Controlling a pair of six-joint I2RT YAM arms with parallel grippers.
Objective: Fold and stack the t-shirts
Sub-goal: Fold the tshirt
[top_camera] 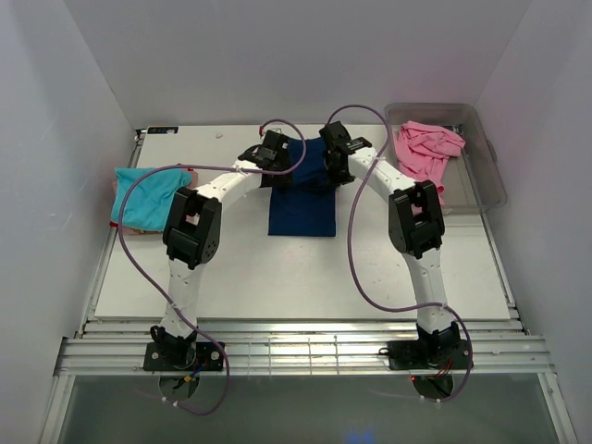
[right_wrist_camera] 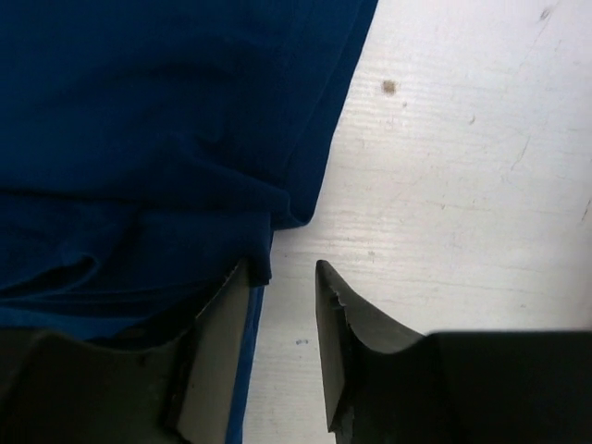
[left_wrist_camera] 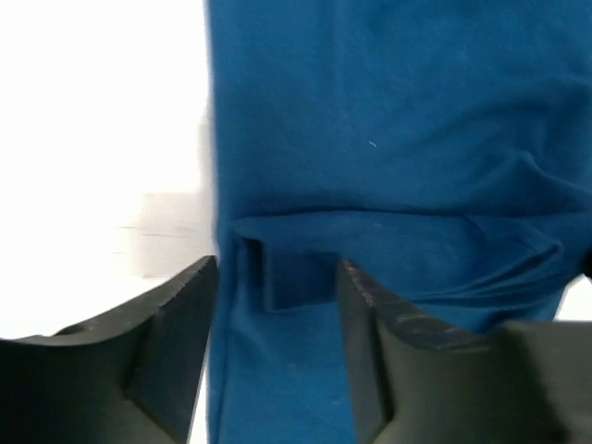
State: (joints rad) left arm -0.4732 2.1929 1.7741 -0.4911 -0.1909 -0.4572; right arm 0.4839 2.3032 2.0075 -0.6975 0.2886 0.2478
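Well, I see the navy t-shirt (top_camera: 302, 211) running lengthwise nearward from its far end, and midway along it the left claw (left_wrist_camera: 277, 270) gapes astride its left edge and the right claw (right_wrist_camera: 282, 270) stands narrowly parted at its right edge (neither gripping).

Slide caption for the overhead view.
Open left pincer and right pincer over the navy t-shirt; turquoise t-shirt left, pink t-shirt in tub.

Left end effector (left_wrist_camera: 277, 268) jaws apart over navy t-shirt (left_wrist_camera: 398, 139) fold.

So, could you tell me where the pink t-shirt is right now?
In the top view, the pink t-shirt lies bunched in the clear plastic tub at the far right, to the right of the navy t-shirt.
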